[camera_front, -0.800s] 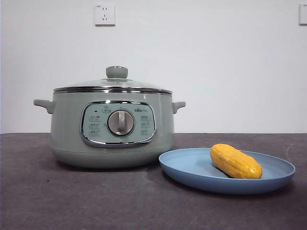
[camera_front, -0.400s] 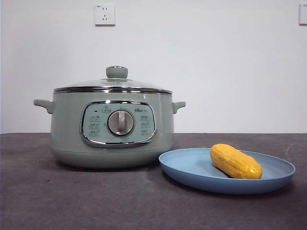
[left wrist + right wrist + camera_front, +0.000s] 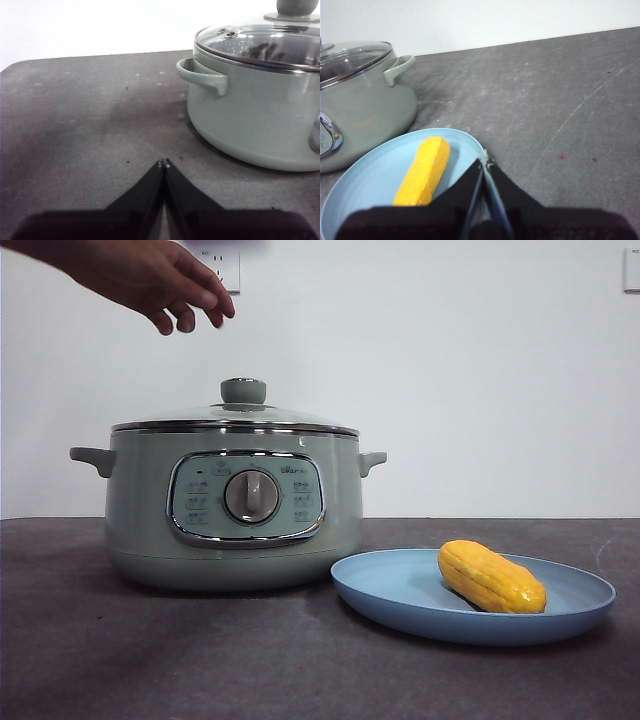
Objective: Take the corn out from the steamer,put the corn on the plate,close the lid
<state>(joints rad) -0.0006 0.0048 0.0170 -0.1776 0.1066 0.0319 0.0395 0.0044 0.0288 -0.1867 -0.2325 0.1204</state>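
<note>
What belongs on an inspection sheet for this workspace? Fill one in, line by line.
Surface: dark grey table, with faint scratches and specks.
Job's things: lid on the steamer; corn lying on the plate beside the steamer.
Clutter: nothing seen.
Grippers: left hand shut and empty, low beside the steamer; right hand shut and empty, by the plate's rim.
Cables: nothing seen.
Surroundings: white wall; socket; person's hand reaching in above the lid, not touching it.
</note>
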